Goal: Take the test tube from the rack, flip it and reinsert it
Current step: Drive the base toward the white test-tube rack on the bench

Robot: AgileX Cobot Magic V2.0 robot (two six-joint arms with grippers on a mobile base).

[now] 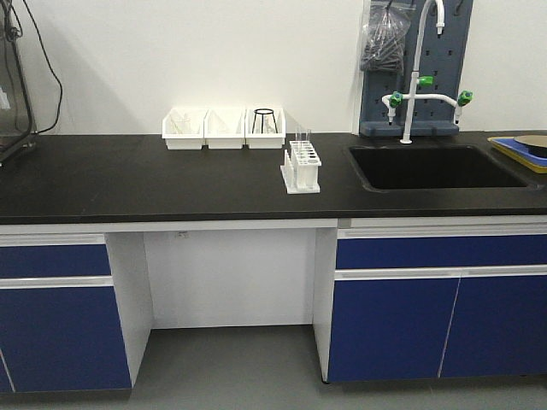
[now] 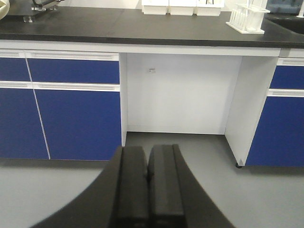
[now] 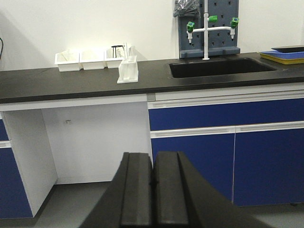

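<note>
The white rack (image 1: 301,166) stands on the black countertop (image 1: 128,179), left of the sink. Thin clear test tubes (image 1: 300,137) stick up from its far end; I cannot tell their ends apart at this distance. The rack (image 2: 245,19) shows far off at the top right of the left wrist view, and the rack (image 3: 128,70) sits left of centre in the right wrist view. My left gripper (image 2: 147,151) and right gripper (image 3: 153,156) are both shut on nothing. They hang low in front of the bench, well short of the rack. Neither appears in the front view.
Three white bins (image 1: 224,128) line the wall behind the rack. A black sink (image 1: 436,166) with a white faucet (image 1: 419,68) lies to the right, and a yellow-and-blue tray (image 1: 520,152) beyond it. Blue cabinets (image 1: 436,316) flank a knee recess (image 1: 231,273).
</note>
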